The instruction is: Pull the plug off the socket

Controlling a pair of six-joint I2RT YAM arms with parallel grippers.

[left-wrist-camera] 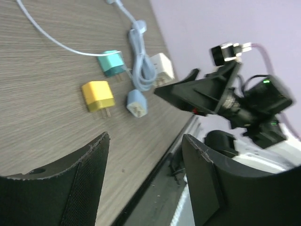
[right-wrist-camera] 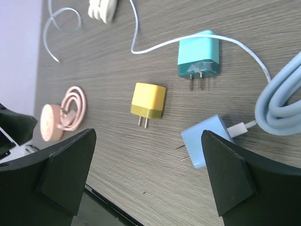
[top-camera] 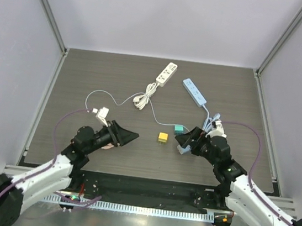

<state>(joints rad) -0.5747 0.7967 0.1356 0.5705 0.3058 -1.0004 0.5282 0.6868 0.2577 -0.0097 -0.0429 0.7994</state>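
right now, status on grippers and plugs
Left gripper, right gripper open, empty. Yellow plug, teal plug, blue plug loose on table, prongs bare. Coiled cable alongside.

Robot lab test cell. Plain pale wall panels [top-camera: 163, 20] close off far, left and right sides. Aluminium frame posts [top-camera: 48, 7] run along panel joints, meeting table at far corners. Dark wood-grain tabletop [top-camera: 89, 77] fills cell floor. Left arm [top-camera: 42, 174] and right arm [top-camera: 256, 202], white-and-black, bolted at near edge. Slotted cable duct [top-camera: 144, 208] along near edge between bases. Purple cable [top-camera: 259, 144] loops off right arm. Loose test props on tabletop: white power strip [top-camera: 167, 73], blue power strip [top-camera: 194, 92], yellow charger [top-camera: 162, 138].
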